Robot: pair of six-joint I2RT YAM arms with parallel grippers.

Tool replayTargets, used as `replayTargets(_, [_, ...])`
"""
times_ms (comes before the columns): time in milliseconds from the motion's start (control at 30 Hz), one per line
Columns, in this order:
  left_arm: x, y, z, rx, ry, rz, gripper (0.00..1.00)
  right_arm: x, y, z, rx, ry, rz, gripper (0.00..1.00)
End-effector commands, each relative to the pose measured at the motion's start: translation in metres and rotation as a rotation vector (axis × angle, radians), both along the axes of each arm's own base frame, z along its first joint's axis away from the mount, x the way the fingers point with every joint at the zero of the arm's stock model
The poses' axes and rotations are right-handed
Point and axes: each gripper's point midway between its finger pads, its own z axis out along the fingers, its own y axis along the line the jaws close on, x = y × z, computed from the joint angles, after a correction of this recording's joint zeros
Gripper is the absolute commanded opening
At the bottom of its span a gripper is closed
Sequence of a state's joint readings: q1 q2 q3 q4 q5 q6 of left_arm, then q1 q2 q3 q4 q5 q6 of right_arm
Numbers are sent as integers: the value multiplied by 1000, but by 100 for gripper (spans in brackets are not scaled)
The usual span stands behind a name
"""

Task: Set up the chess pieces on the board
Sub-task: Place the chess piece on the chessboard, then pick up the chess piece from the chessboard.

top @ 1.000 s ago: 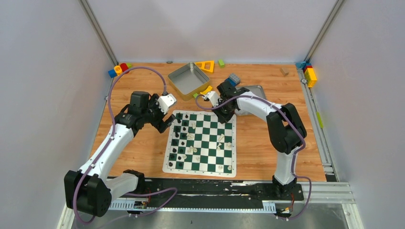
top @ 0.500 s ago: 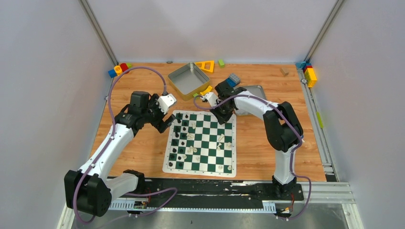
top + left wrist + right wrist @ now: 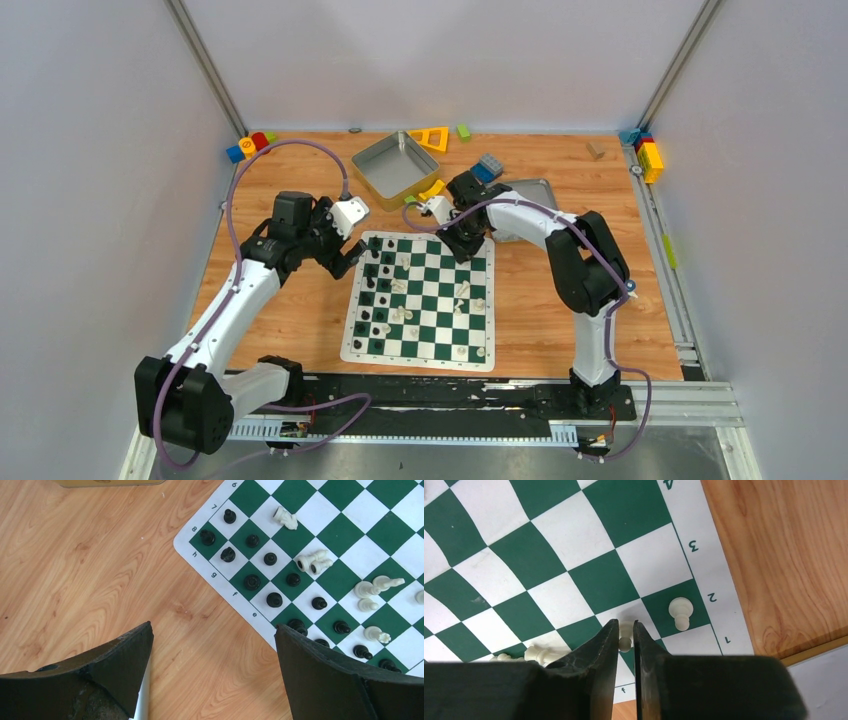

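Observation:
The board (image 3: 415,357) lies mid-table with black chess pieces (image 3: 252,582) standing along its left side and cream-white ones (image 3: 314,562) scattered, some lying on their sides. My right gripper (image 3: 462,250) is low over the board's far right corner. In the right wrist view its jaws (image 3: 625,622) stand narrowly on either side of a white pawn (image 3: 625,634) that stands upright on a square. Another white pawn (image 3: 681,611) stands one square away. My left gripper (image 3: 212,626) hangs wide open over bare wood just left of the board (image 3: 320,515), holding nothing.
A grey metal tray (image 3: 393,165) sits behind the board, and a second tray (image 3: 535,190) lies under the right arm. Toy blocks are at the far left corner (image 3: 250,145), the far right (image 3: 648,155) and near a yellow triangle (image 3: 430,137).
The right gripper has shifted a little left and nearer over the board's far right corner. The left arm has not moved.

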State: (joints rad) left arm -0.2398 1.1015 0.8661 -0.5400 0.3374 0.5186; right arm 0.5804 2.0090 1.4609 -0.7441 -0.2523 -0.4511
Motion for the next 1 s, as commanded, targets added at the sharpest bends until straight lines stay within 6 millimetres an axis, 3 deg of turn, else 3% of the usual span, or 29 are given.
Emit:
replayTargets(0, [4, 1, 2, -13, -13, 17, 99, 5, 10, 8, 28, -15, -3, 25])
replayTargets(100, [4, 1, 2, -11, -15, 19, 100, 10, 15, 27, 63, -50, -8, 38])
replayTargets(267, [8, 7, 3, -10, -27, 54, 100, 12, 31, 73, 175, -102, 5, 50])
replayTargets(433, [14, 18, 7, -29, -42, 125, 100, -23, 58, 100, 309, -58, 118, 50])
replayTargets(667, [21, 42, 13, -69, -39, 243, 100, -94, 101, 82, 346, 4, 354, 50])
replayTargets(967, [22, 78, 25, -141, -49, 356, 100, -131, 127, 43, 271, 38, 470, 52])
